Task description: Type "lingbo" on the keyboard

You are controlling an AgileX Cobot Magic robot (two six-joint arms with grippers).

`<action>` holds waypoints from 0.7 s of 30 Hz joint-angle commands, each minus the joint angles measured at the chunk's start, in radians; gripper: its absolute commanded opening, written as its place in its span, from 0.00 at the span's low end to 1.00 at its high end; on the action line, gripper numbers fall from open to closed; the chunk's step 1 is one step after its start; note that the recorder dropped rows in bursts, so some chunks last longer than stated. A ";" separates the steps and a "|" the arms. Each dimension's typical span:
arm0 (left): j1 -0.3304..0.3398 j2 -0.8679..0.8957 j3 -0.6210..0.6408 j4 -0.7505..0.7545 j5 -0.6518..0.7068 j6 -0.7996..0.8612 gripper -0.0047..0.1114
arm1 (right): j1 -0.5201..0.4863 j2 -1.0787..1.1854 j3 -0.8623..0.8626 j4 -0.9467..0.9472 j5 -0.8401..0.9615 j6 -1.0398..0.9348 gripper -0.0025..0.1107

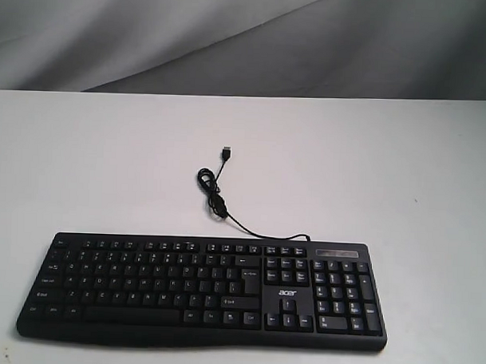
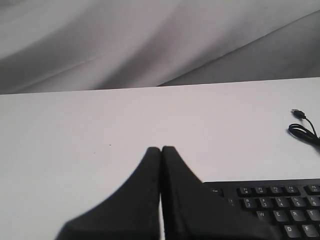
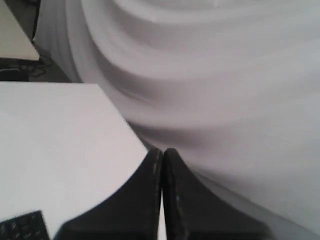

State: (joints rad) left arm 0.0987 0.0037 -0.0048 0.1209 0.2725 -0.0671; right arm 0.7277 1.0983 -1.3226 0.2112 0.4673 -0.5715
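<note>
Keyboard (image 1: 199,288) flat on the white surface (image 1: 108,161), long axis running side to side, cable (image 1: 215,193) trailing behind. Left end effector (image 2: 161,150) pressed together beside the Esc corner, seemingly nearer the letters; right end effector (image 3: 162,151) likewise pressed together, beyond the number-pad end

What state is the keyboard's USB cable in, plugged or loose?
Unplugged: the thin black USB cable of the wide black plastic keyboard lies looped on the white table, its plug connected to nothing.
</note>
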 commanded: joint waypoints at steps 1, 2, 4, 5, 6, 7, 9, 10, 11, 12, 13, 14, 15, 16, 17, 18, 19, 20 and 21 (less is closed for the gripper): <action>0.001 -0.004 0.005 -0.004 -0.007 -0.002 0.04 | -0.010 -0.081 0.000 -0.031 -0.157 0.065 0.02; 0.001 -0.004 0.005 -0.004 -0.007 -0.002 0.04 | -0.023 -0.099 0.000 -0.040 -0.173 0.119 0.02; 0.001 -0.004 0.005 -0.004 -0.007 -0.002 0.04 | -0.059 -0.129 0.000 -0.061 -0.171 0.225 0.02; 0.001 -0.004 0.005 -0.004 -0.007 -0.002 0.04 | -0.076 -0.134 0.000 -0.090 -0.161 0.304 0.02; 0.001 -0.004 0.005 -0.004 -0.007 -0.002 0.04 | -0.099 -0.135 0.000 -0.132 -0.156 0.392 0.02; 0.001 -0.004 0.005 -0.004 -0.007 -0.002 0.04 | -0.131 -0.135 0.000 -0.181 -0.138 0.485 0.02; 0.001 -0.004 0.005 -0.004 -0.007 -0.002 0.04 | -0.219 -0.142 0.003 -0.238 -0.068 0.645 0.02; 0.001 -0.004 0.005 -0.004 -0.007 -0.002 0.04 | -0.270 -0.142 0.020 -0.247 -0.044 0.688 0.02; 0.001 -0.004 0.005 -0.004 -0.007 -0.002 0.04 | -0.313 -0.155 0.049 -0.247 -0.034 0.718 0.02; 0.001 -0.004 0.005 -0.004 -0.007 -0.002 0.04 | -0.366 -0.177 0.091 -0.245 -0.034 0.737 0.02; 0.001 -0.004 0.005 -0.004 -0.007 -0.002 0.04 | -0.416 -0.203 0.141 -0.243 -0.041 0.737 0.02; 0.001 -0.004 0.005 -0.004 -0.007 -0.002 0.04 | -0.452 -0.232 0.186 -0.243 -0.049 0.737 0.02; 0.001 -0.004 0.005 -0.004 -0.007 -0.002 0.04 | -0.493 -0.272 0.250 -0.246 -0.066 0.737 0.02; 0.001 -0.004 0.005 -0.004 -0.007 -0.002 0.04 | -0.530 -0.316 0.318 -0.255 -0.099 0.734 0.02; 0.001 -0.004 0.005 -0.004 -0.007 -0.002 0.04 | -0.562 -0.356 0.376 -0.264 -0.147 0.730 0.02; 0.001 -0.004 0.005 -0.004 -0.007 -0.002 0.04 | -0.593 -0.408 0.450 -0.282 -0.207 0.729 0.02; 0.001 -0.004 0.005 -0.004 -0.007 -0.002 0.04 | -0.621 -0.464 0.524 -0.291 -0.265 0.729 0.02; 0.001 -0.004 0.005 -0.004 -0.007 -0.002 0.04 | -0.642 -0.508 0.595 -0.308 -0.307 0.729 0.02; 0.001 -0.004 0.005 -0.004 -0.007 -0.002 0.04 | -0.665 -0.565 0.662 -0.321 -0.348 0.729 0.02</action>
State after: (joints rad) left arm 0.0987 0.0037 -0.0048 0.1209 0.2725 -0.0671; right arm 0.1216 0.6522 -0.8058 -0.0659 0.2395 0.1561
